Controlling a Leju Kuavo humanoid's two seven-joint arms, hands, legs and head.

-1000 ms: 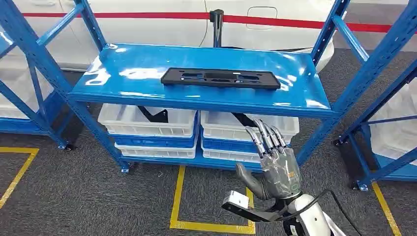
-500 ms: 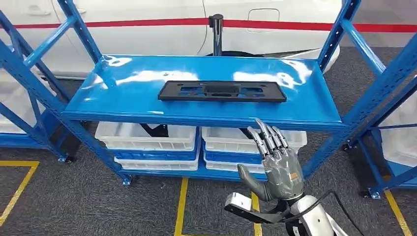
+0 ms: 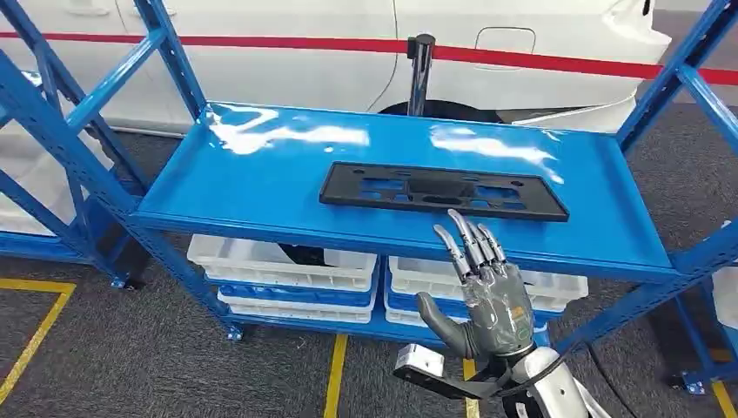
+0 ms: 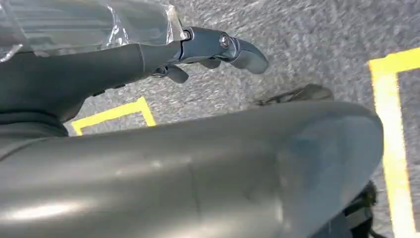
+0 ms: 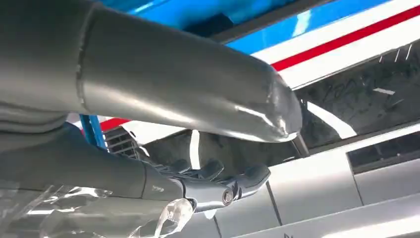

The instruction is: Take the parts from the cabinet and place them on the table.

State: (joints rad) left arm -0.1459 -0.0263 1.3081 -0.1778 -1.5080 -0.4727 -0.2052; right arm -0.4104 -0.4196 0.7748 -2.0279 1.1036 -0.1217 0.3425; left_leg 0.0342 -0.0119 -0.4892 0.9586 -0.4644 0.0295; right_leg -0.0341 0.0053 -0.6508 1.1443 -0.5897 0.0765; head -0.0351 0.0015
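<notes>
A flat black plastic part [image 3: 442,192] with several cut-outs lies lengthwise on the blue shelf [image 3: 261,178] of the cabinet, right of its middle. My right hand [image 3: 485,292] is raised in front of the shelf's front edge, fingers straight and apart, palm empty, just below and short of the part. The right wrist view has the thick grey thumb [image 5: 163,84] and darker fingers [image 5: 218,186] spread against a white car body. My left hand [image 4: 213,47] hangs over grey carpet with nothing in it, its fingers loosely extended.
White bins [image 3: 287,266] sit on the lower shelf. Blue uprights [image 3: 61,131] and diagonal braces flank the shelf on both sides. A white car, a red barrier belt and a black post [image 3: 419,74] stand behind. Yellow floor lines [image 3: 335,383] mark the carpet.
The camera has moved closer and shifted, so the shelf looms larger. My right hand has risen from the lower bins' level to the shelf's front edge, nearer the black part.
</notes>
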